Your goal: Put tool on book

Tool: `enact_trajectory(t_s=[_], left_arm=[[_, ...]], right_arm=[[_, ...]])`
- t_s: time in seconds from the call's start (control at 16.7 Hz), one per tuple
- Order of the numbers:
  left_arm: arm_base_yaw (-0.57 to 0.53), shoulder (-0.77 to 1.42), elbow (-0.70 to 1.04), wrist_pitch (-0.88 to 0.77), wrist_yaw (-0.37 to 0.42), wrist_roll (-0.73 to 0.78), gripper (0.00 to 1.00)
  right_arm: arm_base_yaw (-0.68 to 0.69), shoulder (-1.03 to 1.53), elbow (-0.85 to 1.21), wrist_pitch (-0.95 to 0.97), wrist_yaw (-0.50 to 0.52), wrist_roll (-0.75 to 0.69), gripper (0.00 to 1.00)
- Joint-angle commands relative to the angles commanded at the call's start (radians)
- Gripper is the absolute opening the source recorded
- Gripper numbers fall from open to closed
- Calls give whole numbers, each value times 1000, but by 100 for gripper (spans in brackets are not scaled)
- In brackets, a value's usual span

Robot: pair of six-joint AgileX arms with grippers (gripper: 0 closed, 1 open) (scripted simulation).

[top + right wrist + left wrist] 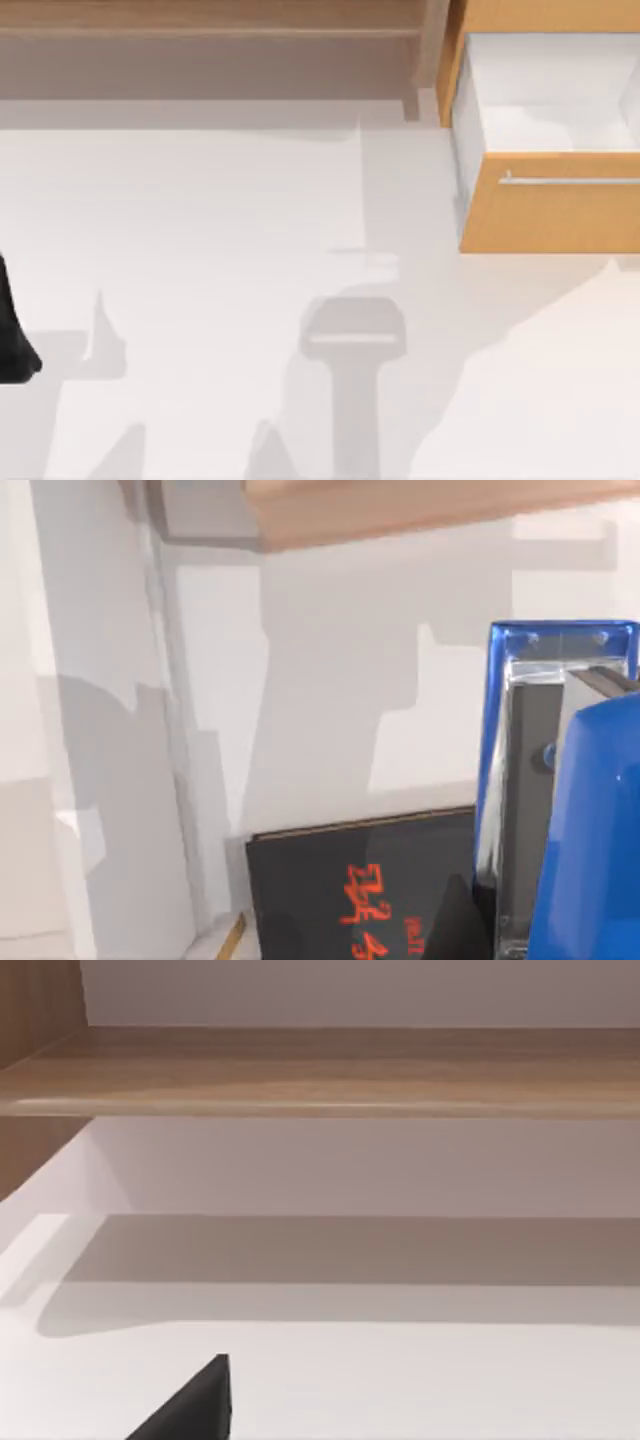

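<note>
The tool (pixel 570 810), bright blue with a shiny metal strip and a dark grey part, stands tall and very close in the right wrist view. It hangs just over the book (pixel 350 900), a black cover with red lettering lying flat among white walls. My right gripper (pixel 480 920) appears shut on the tool, with one dark fingertip (pixel 452 920) showing beside it. My left gripper (pixel 12 340) is parked at the table's far left edge, and a dark part of it (pixel 190 1410) shows in the left wrist view.
An open wooden drawer (pixel 550 205) with a white inside and a metal handle (pixel 570 181) juts out at the back right. A wooden shelf (pixel 200 30) runs along the back. Grey shadows lie across the white table (pixel 200 220).
</note>
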Motion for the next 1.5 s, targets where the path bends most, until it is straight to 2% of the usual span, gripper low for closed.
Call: enact_trajectory(t_s=[0.24, 0.48, 0.9, 1.5], left_arm=[[0, 0, 0, 0, 0, 0, 100], [0, 0, 0, 0, 0, 0, 100], [0, 0, 0, 0, 0, 0, 100], [0, 0, 0, 0, 0, 0, 100]], right_arm=[[-76, 35, -112, 18, 28, -141, 0], [-66, 71, -203, 15, 58, -231, 0], [-64, 76, -217, 17, 60, -242, 0], [-57, 118, -280, 118, 62, -240, 0]])
